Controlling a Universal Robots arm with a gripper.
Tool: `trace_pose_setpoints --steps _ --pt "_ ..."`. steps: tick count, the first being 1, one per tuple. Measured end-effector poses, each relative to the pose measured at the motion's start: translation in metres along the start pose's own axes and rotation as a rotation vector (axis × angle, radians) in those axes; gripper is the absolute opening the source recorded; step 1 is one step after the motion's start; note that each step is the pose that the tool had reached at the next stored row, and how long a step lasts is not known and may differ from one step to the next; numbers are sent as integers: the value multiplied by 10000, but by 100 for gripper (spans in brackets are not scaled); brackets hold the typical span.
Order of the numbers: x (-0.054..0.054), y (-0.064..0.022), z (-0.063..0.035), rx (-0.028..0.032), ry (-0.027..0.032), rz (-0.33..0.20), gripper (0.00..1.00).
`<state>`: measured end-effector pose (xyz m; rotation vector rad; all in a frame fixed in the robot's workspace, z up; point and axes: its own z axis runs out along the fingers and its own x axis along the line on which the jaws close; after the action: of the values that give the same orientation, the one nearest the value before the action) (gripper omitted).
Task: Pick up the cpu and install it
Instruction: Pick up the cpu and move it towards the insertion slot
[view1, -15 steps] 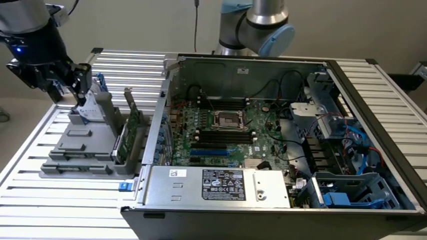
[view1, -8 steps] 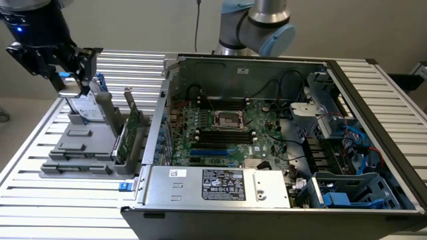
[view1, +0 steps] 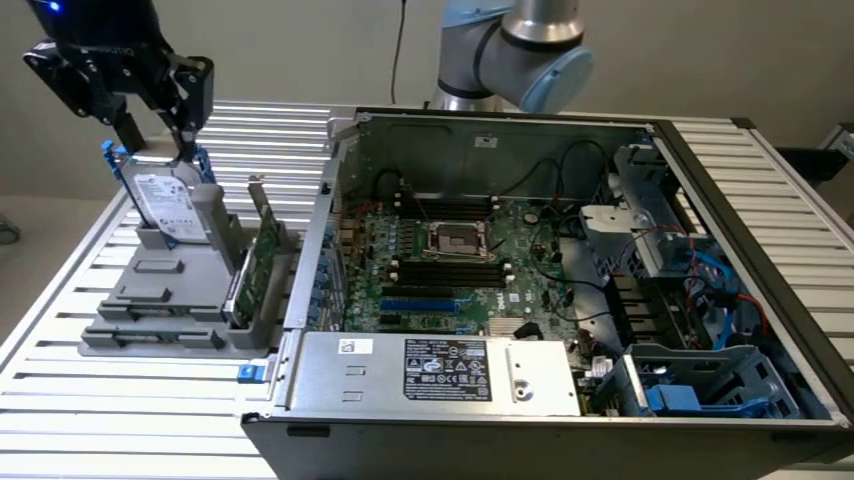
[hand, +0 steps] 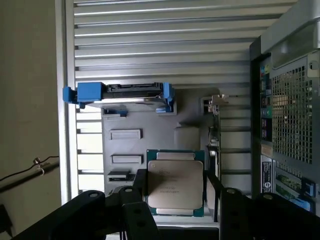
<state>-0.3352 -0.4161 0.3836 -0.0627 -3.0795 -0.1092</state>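
gripper (view1: 158, 120) pinches the cpu (hand: 175, 185) by two opposite edges, fingers (hand: 140, 185) flanking its metal lid. it hangs above the hard drive (view1: 171, 205), which stands in the grey fixture (view1: 160, 300) on the slatted table (view1: 134, 420). the open computer case (view1: 534, 445) lies to the exterior view's right, its socket (view1: 461, 240) mid-board. carrying well, i judge, means a level chip, an even squeeze, and clearance over the case wall.

arm (view1: 514, 50) extended, wrist pointing down | tool (view1: 160, 135) raised (fingers vertical) | clamped on cpu (hand: 175, 185)
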Motion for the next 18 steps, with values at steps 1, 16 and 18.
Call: trace_pose_setpoints --steps 1,16,18 --pt "-32 9 -39 -1 -1 0 55" --pt "-513 100 -396 12 234 17 55" --pt "-587 104 -400 30 351 26 55"
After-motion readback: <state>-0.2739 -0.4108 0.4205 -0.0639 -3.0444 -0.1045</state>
